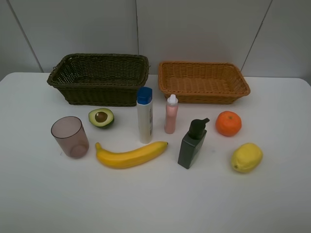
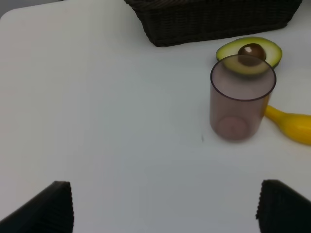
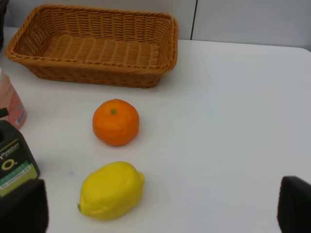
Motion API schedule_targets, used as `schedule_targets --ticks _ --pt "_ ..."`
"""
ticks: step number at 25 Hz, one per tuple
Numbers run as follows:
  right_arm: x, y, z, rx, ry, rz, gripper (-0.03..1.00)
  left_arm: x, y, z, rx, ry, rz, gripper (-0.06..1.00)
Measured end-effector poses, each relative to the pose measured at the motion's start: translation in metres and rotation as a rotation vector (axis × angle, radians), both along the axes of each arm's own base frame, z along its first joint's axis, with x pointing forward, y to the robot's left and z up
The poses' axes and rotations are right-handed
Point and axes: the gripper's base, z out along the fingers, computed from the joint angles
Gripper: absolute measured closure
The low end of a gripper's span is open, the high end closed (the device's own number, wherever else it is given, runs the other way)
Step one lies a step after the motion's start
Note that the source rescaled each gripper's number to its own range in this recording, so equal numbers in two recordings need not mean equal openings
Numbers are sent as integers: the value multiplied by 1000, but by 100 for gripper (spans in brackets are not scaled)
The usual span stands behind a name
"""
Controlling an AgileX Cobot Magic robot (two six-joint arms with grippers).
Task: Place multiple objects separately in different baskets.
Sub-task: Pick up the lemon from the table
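Two baskets stand at the table's back: a dark olive-brown basket (image 1: 99, 58) on the left and an orange-tan basket (image 1: 204, 99) on the right, both empty. In front lie a halved avocado (image 1: 101, 117), a mauve cup (image 1: 70, 137), a banana (image 1: 130, 156), a white blue-capped bottle (image 1: 145, 115), a pink bottle (image 1: 171, 114), a dark pump bottle (image 1: 193, 144), an orange (image 1: 228, 123) and a lemon (image 1: 247, 157). My left gripper (image 2: 165, 206) is open, short of the cup (image 2: 242, 104). My right gripper (image 3: 158, 206) is open near the lemon (image 3: 112, 190). Neither arm shows in the high view.
The white table (image 1: 155, 204) has bare surface along its front and at both sides. A grey panelled wall (image 1: 194, 29) rises right behind the baskets. The table's rounded back-left corner (image 2: 14, 12) shows in the left wrist view.
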Motion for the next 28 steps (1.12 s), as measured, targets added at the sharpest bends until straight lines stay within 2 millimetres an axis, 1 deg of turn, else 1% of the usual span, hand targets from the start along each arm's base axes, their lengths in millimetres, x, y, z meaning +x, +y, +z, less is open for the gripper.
schedule_targets --ticks 28 --pt "0 0 0 0 0 0 -3 0 0 0 0 0 0 -5"
